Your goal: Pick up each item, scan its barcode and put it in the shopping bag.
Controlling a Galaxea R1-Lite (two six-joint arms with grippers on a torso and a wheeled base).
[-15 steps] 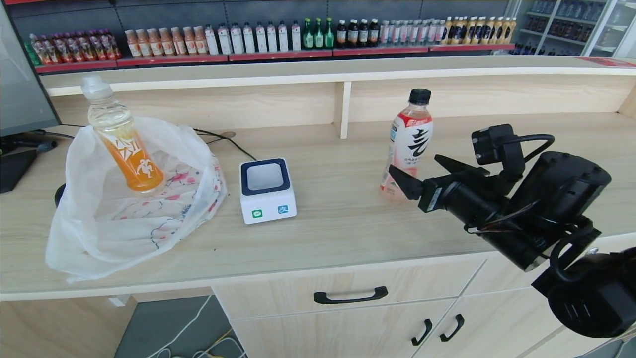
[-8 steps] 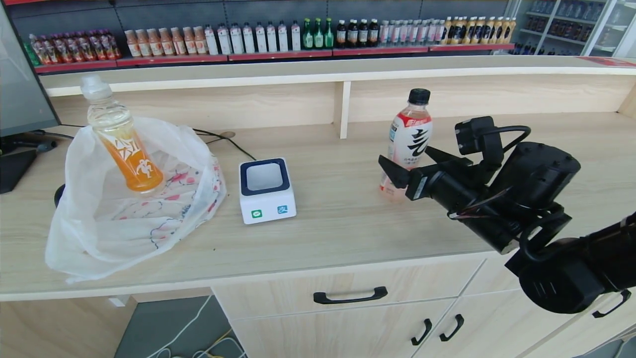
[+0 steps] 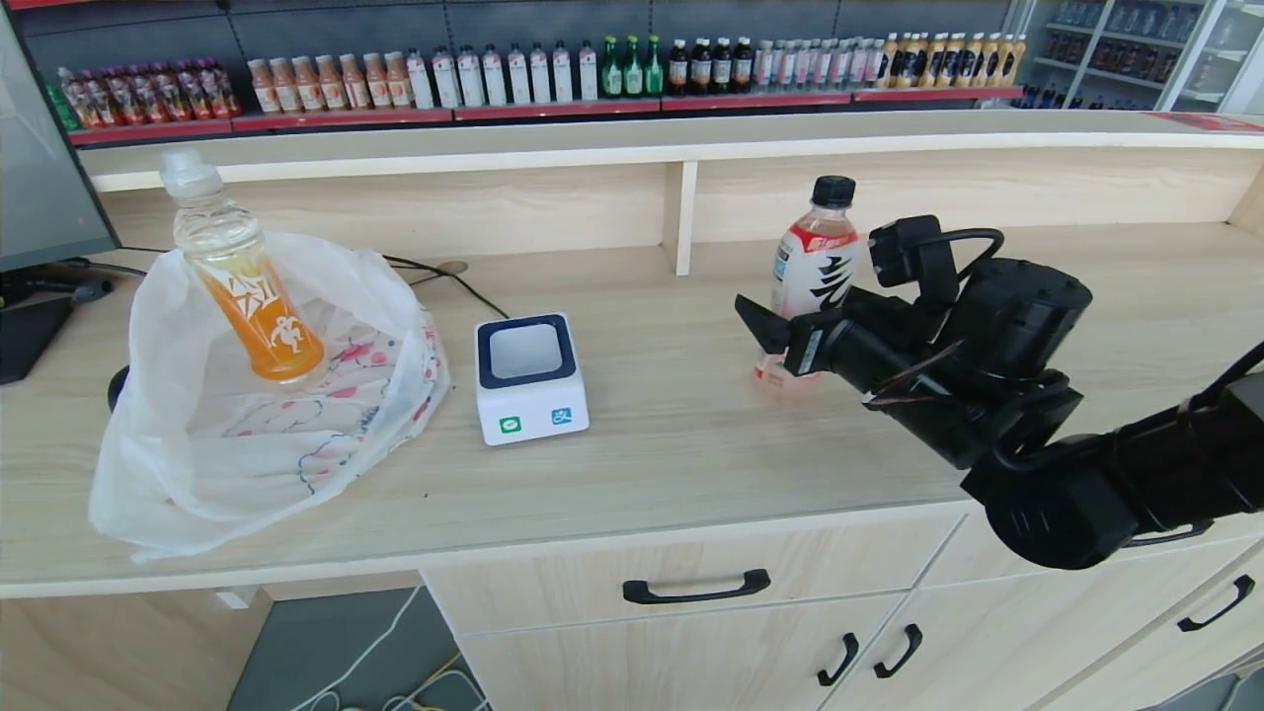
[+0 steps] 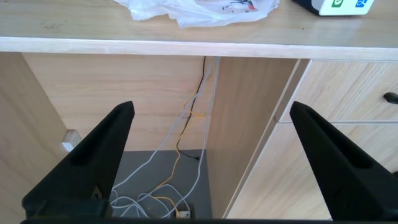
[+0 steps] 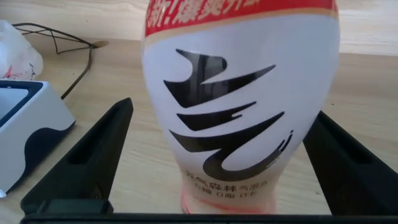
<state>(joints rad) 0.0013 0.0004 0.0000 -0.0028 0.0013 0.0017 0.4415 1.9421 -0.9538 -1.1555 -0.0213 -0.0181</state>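
Note:
A drink bottle (image 3: 818,259) with a white label and a black cap stands upright on the right part of the wooden counter (image 3: 671,444). My right gripper (image 3: 802,314) is open, one finger on each side of the bottle's lower body. In the right wrist view the bottle (image 5: 242,106) sits between the fingers of my right gripper (image 5: 221,115); contact cannot be made out. A white shopping bag (image 3: 257,425) lies at the left with an orange drink bottle (image 3: 242,272) leaning in it. The white barcode scanner (image 3: 530,375) sits mid-counter. My left gripper (image 4: 211,109) hangs open below the counter's front edge.
A monitor (image 3: 39,168) stands at the far left, with cables (image 3: 444,276) running behind the scanner. A raised back ledge with an upright divider (image 3: 683,212) bounds the counter. Drawers with black handles (image 3: 696,590) are below. Loose cables (image 4: 180,162) hang in the open bay under the counter.
My right arm has moved forward and to the left, bringing its open fingers around the white-label bottle. The bag, orange bottle and scanner have stayed put.

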